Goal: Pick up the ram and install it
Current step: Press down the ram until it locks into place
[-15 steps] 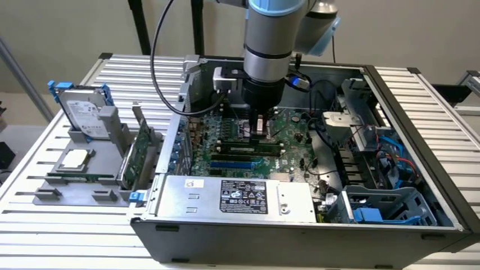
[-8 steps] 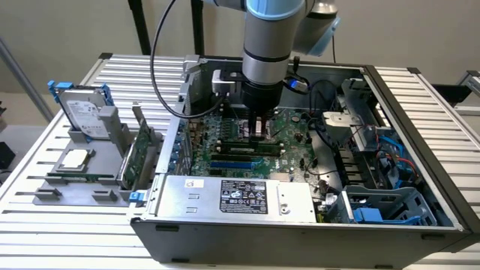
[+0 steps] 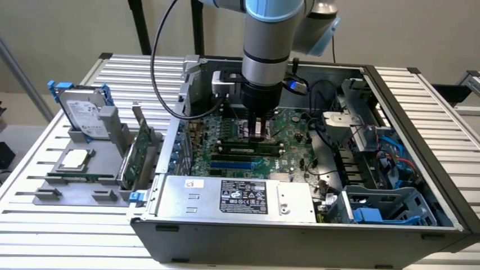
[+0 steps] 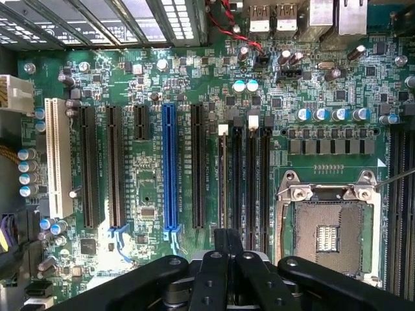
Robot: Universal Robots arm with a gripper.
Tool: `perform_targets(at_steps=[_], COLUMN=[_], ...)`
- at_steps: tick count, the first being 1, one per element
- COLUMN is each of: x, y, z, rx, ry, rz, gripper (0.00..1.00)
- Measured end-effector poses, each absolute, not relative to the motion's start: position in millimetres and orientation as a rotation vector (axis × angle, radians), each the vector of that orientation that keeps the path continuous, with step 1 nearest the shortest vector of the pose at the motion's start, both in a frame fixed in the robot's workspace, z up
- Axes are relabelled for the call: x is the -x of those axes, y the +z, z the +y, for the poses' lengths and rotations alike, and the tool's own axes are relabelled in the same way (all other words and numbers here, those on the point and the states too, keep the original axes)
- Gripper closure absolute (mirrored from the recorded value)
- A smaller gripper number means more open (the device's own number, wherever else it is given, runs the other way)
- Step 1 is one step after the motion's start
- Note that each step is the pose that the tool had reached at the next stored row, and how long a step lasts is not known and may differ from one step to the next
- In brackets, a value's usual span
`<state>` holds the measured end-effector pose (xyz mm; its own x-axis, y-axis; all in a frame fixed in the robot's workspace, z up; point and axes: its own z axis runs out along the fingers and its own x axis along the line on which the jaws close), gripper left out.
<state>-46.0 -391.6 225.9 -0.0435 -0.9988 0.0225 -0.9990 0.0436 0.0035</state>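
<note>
Ram [image 3: 249,148] is what I'm watching: a light, stiff, thin board standing on edge along the memory slots [image 4: 251,181]. I judge it fragile at the chips and contacts, so I would hold it only by the bare top edge, near the middle. My pincer [image 3: 259,135] hangs directly above those slots, narrow, jaws nearly together, tips right at the ram's upper edge. Whether they actually pinch it, I cannot tell.
</note>
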Motion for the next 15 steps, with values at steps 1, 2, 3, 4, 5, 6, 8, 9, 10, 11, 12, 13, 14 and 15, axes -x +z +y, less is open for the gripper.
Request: perform_targets(at_steps=[1,2,3,4,5,6,8,9,10,11,12,13,14,15], x=[46,46,46,46,46,46,46,46,46,46,46,46,46,46], y=[229,234,239,243,245,246,246,246,246,246,246,246,246,246], z=[-391,-392,-392,-392,-392,-392,-392,-392,-392,-392,-392,-392,-392,-392], rx=[-2.161,-2.16,-2.16,-2.16,-2.16,-2.16,-2.16,-2.16,-2.16,-2.16,-2.16,-2.16,-2.16,-2.16], ry=[0.018,0.019,0.02,0.02,0.02,0.02,0.019,0.019,0.019,0.019,0.019,0.019,0.019,0.019], rz=[-2.257,-2.257,-2.257,-2.256,-2.256,-2.256,-2.257,-2.257,-2.256,-2.256,-2.256,-2.256,-2.256,-2.256], gripper=[1.0,1.0,1.0,1.0,1.0,1.0,1.0,1.0,1.0,1.0,1.0,1.0,1.0,1.0])
